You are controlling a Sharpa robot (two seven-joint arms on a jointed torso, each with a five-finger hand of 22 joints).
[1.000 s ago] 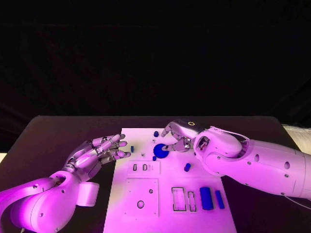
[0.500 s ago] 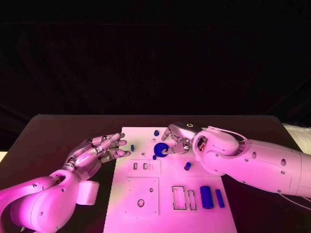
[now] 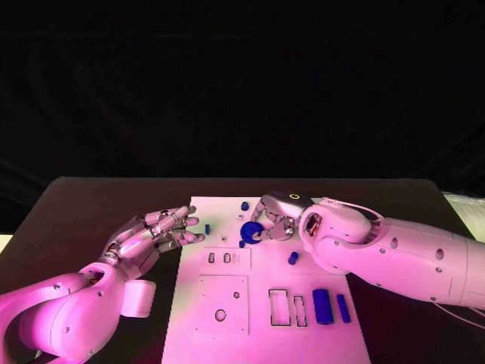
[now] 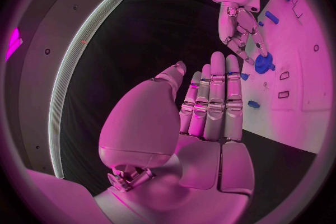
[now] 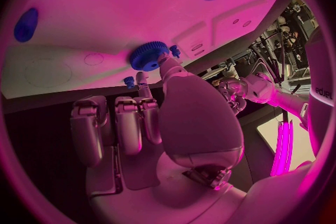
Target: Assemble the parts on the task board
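The white task board [image 3: 264, 303] lies in the middle of the black table. At its far end my right hand [image 3: 275, 216] pinches a round blue gear [image 3: 251, 230] between thumb and a finger, just above the board. The right wrist view has the gear [image 5: 148, 55] at the thumb's tip, close over the board [image 5: 91, 5]. My left hand [image 3: 155, 235] hovers beside the board's left edge, fingers apart and holding nothing. From the left wrist I see that hand [image 4: 210, 101] with straight fingers, and the right hand [image 4: 238, 28] over the gear [image 4: 264, 63].
Loose blue parts lie on the board: a small peg [image 3: 244, 205] near the far edge, another [image 3: 207, 229] by the left edge, a short one [image 3: 293, 258] mid-board, and two longer cylinders [image 3: 320, 307] [image 3: 342, 309] beside rectangular slots [image 3: 277, 309].
The right hand has kept the blue gear at about the same spot over the board. The left hand has barely moved.
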